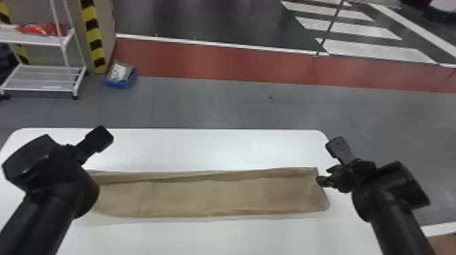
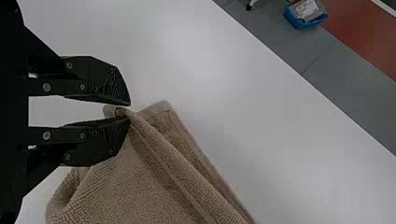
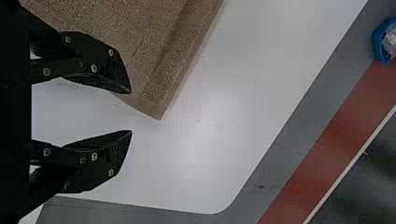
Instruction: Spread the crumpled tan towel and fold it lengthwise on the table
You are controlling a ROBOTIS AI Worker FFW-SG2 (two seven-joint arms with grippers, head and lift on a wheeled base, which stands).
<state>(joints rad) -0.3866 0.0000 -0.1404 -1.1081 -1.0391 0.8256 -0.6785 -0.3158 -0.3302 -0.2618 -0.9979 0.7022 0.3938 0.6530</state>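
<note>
Tan, ribbed-edge terry towel (image 1: 210,198) stretches before you in a long, layered strip across the white, round-cornered worktop (image 1: 203,149); at left, your left tool (image 1: 73,157) releases a fold at its end, while your right tool (image 1: 324,175) hangs, fingers spread, by the right end.

In the head view I see a white metal cart (image 1: 40,82) at the upper left of the frame, 2 shelves showing, with a shiny red item (image 1: 42,29) on the higher 1. Just right of it I have a yellow-and-black striped strip (image 1: 91,34), a blue plastic bin (image 1: 119,84) near its foot. A matte red floor band (image 1: 217,62) crosses to the right edge, below dark grey flooring (image 1: 217,20); white painted bars (image 1: 373,51) fill my upper right.
</note>
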